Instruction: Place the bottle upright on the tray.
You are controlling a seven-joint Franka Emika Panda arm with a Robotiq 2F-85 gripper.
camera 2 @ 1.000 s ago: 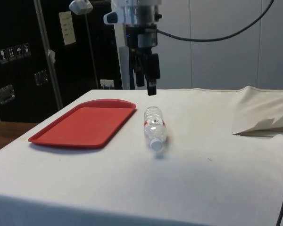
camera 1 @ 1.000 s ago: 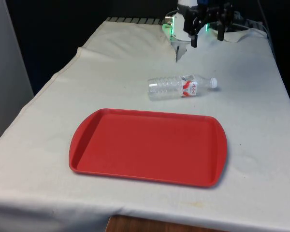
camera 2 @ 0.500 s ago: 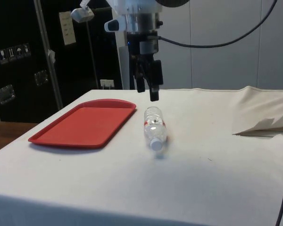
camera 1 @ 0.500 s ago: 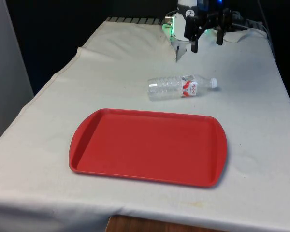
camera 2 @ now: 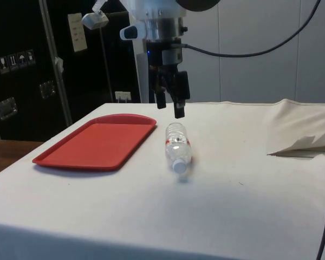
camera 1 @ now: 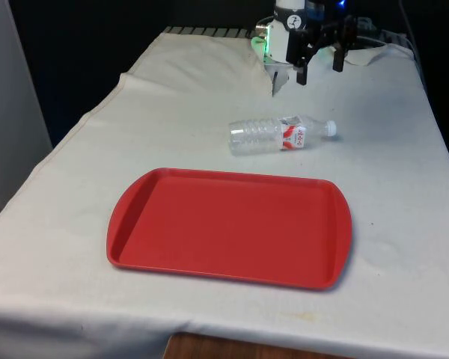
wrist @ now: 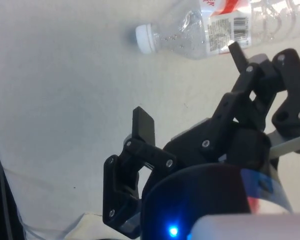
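- One bottle (camera 1: pixel 280 134), one tray (camera 1: pixel 230 226), one hand (camera 1: pixel 319 67).
- The bottle is clear plastic with a white cap and a red-and-white label. It lies on its side on the desk (camera 1: pixel 389 187) in the upper middle of the front view, cap toward the front view's right. It lies just beyond the tray's far edge and does not touch it.
- The tray is red, flat, with nothing on it, and sits in the lower middle of the front view.
- The hand hangs in the air at the top of the front view, beyond the bottle, its two black fingers spread wide and holding nothing. In the side view the hand (camera 2: pixel 170 106) is above the bottle's (camera 2: pixel 177 145) far end.
- Compared with a second ago, the hand has turned about its own axis: the side view then showed its fingers nearly in line, and now they stand apart. Bottle and tray have not moved.
- A white cloth covers the desk, rumpled at the far right corner in the front view. Black curtains hang behind; the side view shows dark cabinets (camera 2: pixel 21 65) at its left.
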